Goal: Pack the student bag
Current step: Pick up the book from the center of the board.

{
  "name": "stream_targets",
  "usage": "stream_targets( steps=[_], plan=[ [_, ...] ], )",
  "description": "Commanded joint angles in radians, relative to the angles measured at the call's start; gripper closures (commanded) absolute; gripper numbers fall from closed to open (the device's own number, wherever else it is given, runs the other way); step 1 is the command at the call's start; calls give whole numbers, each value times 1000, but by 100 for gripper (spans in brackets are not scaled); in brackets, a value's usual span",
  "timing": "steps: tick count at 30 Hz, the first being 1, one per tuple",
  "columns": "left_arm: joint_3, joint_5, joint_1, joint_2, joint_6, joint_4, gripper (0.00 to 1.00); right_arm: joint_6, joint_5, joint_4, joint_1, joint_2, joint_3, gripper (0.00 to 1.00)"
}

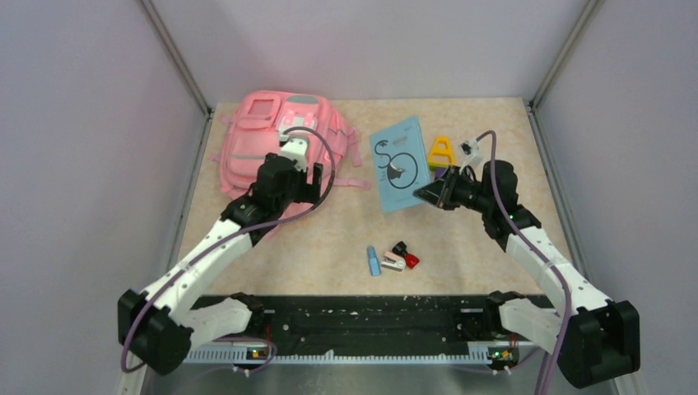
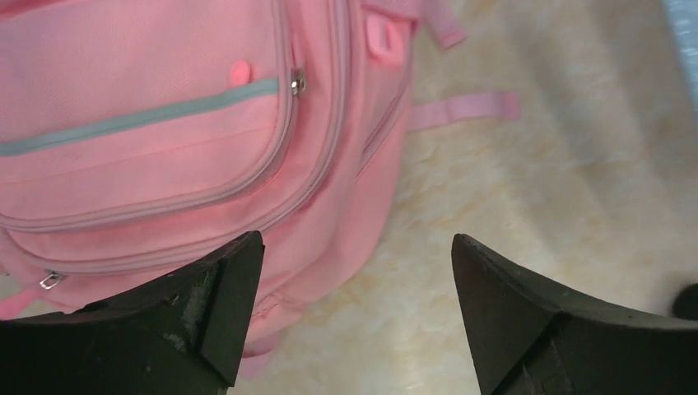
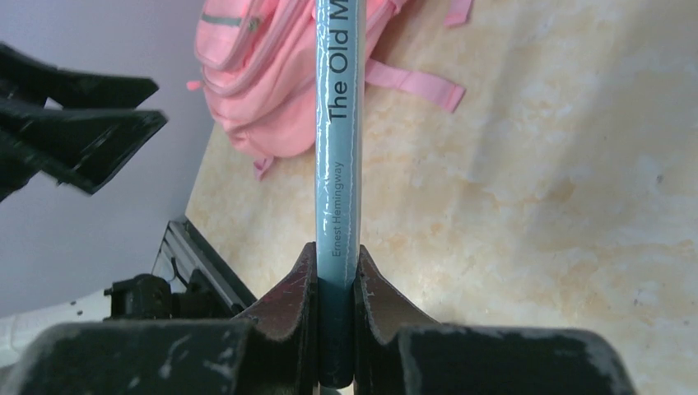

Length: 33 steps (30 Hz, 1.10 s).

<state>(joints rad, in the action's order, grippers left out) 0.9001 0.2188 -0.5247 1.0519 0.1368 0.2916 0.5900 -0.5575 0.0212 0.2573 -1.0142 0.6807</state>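
Note:
The student bag (image 1: 255,140), a large pink backpack with grey-mint stripes, lies flat at the back left of the table. Its front pocket and zips fill the left wrist view (image 2: 148,164), and it also shows in the right wrist view (image 3: 263,82). My left gripper (image 1: 309,183) is open and empty over the bag's near right corner (image 2: 355,247). My right gripper (image 1: 421,193) is shut on the spine end of a thin light-blue book (image 1: 397,160), printed "Ernest Hemingway" (image 3: 339,123). The spine sits clamped between the pads (image 3: 336,263).
A yellow triangular piece (image 1: 442,152) lies right of the book. A blue stick (image 1: 373,261), a pink-white item (image 1: 392,262) and a red-black item (image 1: 405,253) lie centre front. A pink strap (image 1: 350,183) trails from the bag. A black rail (image 1: 354,317) runs along the near edge.

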Motion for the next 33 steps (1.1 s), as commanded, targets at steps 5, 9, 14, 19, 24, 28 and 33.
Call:
stream_targets(
  steps=[5, 9, 14, 19, 24, 28, 33],
  plan=[
    [92, 319, -11, 217, -279, 47, 7, 17, -123, -172, -17, 14, -41, 100],
    [93, 372, -9, 263, -326, -6, 7, 40, -156, -218, -20, -6, -65, 100],
    [98, 428, -9, 308, -338, -55, 6, 57, -182, -244, -18, -11, -77, 100],
    [102, 454, -6, 336, -362, -98, 6, 60, -200, -244, -20, -10, -78, 100],
    [110, 462, -5, 343, -379, -152, 6, 59, -211, -243, -19, -7, -78, 100],
    [123, 485, -6, 346, -398, -175, 6, 59, -220, -241, -19, -6, -77, 100],
    [127, 498, 2, 332, -430, -199, 7, 58, -227, -240, -19, -3, -76, 100]
  ],
)
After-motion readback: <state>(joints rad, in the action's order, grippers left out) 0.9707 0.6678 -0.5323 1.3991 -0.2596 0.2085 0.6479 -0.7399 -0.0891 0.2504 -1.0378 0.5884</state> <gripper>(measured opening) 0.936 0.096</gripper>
